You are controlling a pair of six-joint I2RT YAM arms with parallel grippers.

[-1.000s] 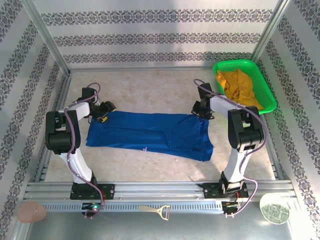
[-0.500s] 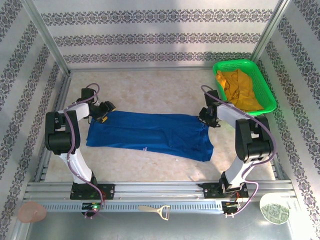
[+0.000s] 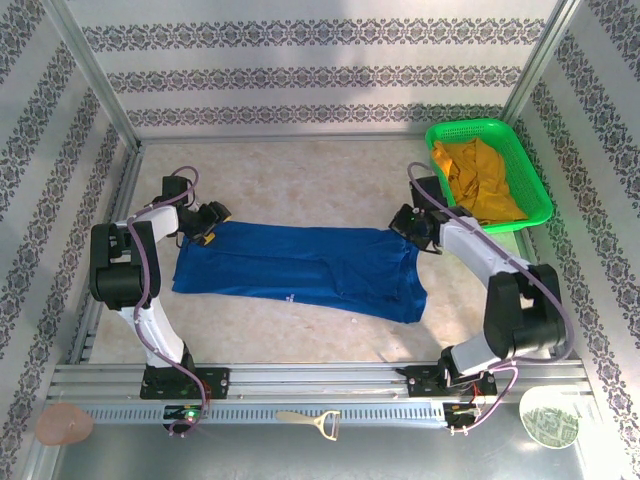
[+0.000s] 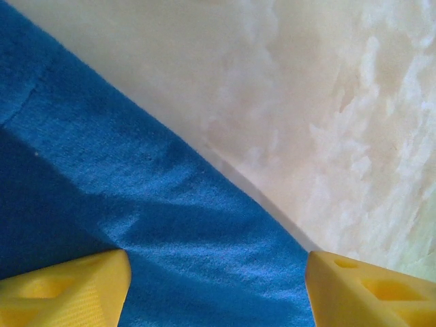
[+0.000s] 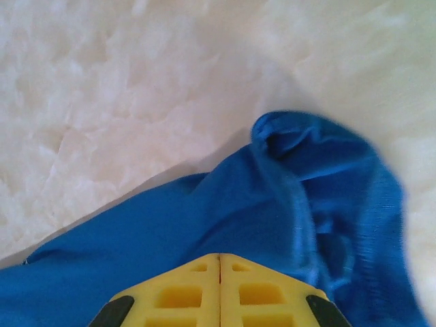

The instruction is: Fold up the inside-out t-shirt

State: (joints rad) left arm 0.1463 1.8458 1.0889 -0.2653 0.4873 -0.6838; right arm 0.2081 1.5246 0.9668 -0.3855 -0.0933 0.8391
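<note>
The t-shirt (image 3: 300,268) lies lengthwise between my arms. My left gripper (image 4: 214,276) is spread over one far corner. My right gripper (image 5: 219,257) is pressed together at the other.

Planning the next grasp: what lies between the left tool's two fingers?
The blue t-shirt, near its edge, lies inside the open left tool; the left wrist view shows it.

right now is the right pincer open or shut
Shut: right pincer fingers meet with no gap over the bunched t-shirt; whether cloth is pinched, cannot tell.
</note>
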